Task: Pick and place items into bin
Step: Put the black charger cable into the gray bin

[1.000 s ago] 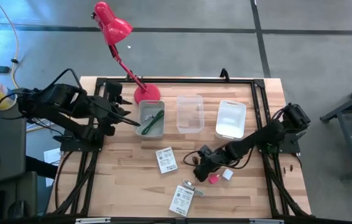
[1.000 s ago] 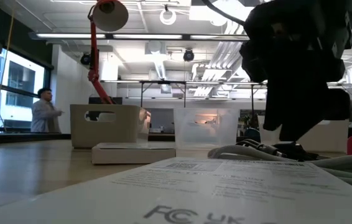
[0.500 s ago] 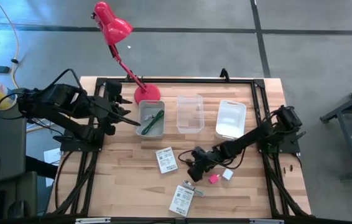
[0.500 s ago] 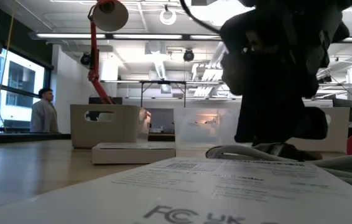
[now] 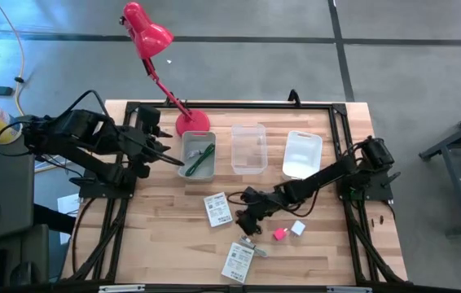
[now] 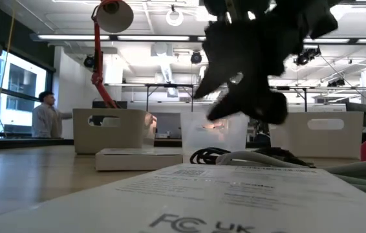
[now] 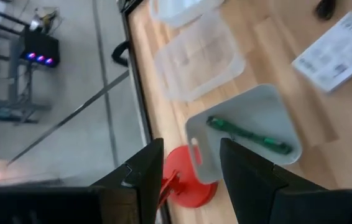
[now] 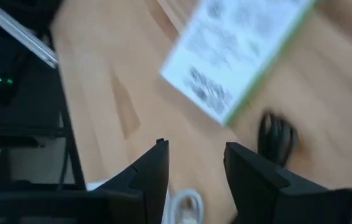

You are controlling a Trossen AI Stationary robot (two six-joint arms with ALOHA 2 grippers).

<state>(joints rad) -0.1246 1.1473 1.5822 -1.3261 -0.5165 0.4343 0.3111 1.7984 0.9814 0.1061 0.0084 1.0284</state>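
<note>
My right gripper is open and empty, low over the table's middle, between two white printed cards. The farther card and a black cable coil lie on the table ahead of its fingers. The cable also shows in the low view. A pink cube and a white cube lie to its right, and a grey cable lies just near of it. My left gripper is open beside the grey bin, which holds a green item.
A clear bin and a white bin stand in a row to the right of the grey one. A red desk lamp stands at the back, its base behind the grey bin. A person stands far off in the room.
My right gripper has gone toward the table's left edge, away from the pink and white cubes and toward the cards. In the low view it has risen off the cable and tipped. The cable and cubes stay on the table.
</note>
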